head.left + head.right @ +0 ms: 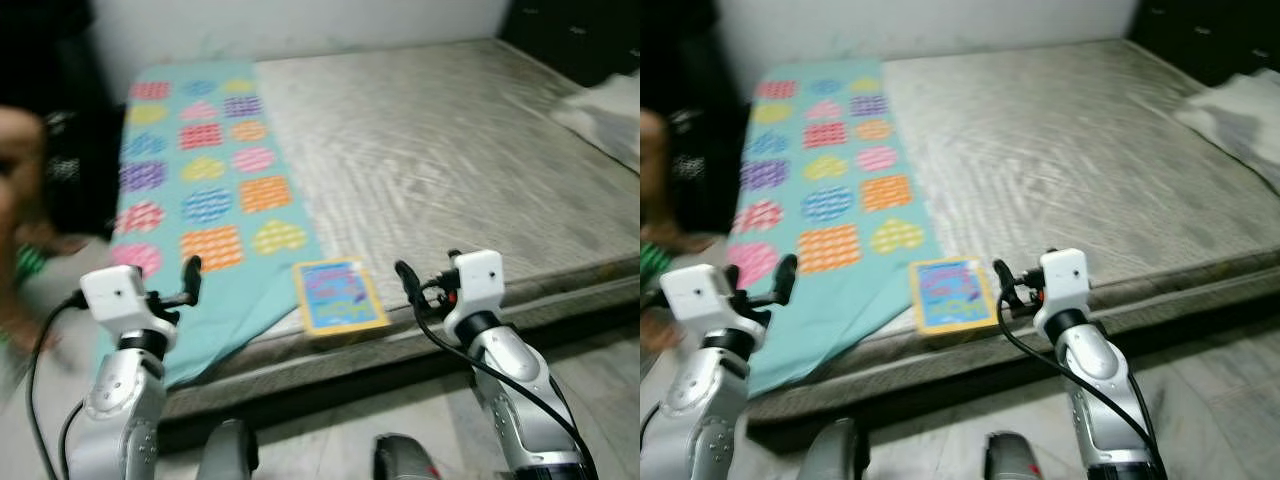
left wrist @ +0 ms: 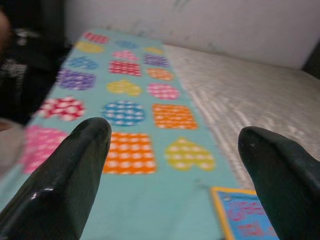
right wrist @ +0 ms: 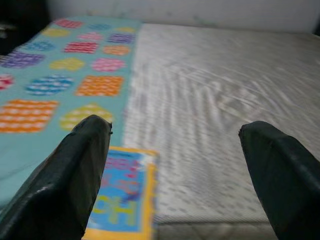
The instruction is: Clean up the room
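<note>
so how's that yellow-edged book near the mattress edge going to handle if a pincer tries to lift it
The book looks thin and lies flat, so it will probably be light but hard to get fingers under. It lies near the edge of the mattress, beside the patterned blanket, so sliding it outward may help. Its cover may be slippery, and may flex.

The mattress (image 1: 450, 160) is grey with a fine pale weave, and over its left side lies a teal blanket (image 1: 200, 200) dotted with hearts and squares in pink, orange, yellow, blue and purple. Near the edge sits a blue book (image 1: 338, 295) with a yellow border.
</note>
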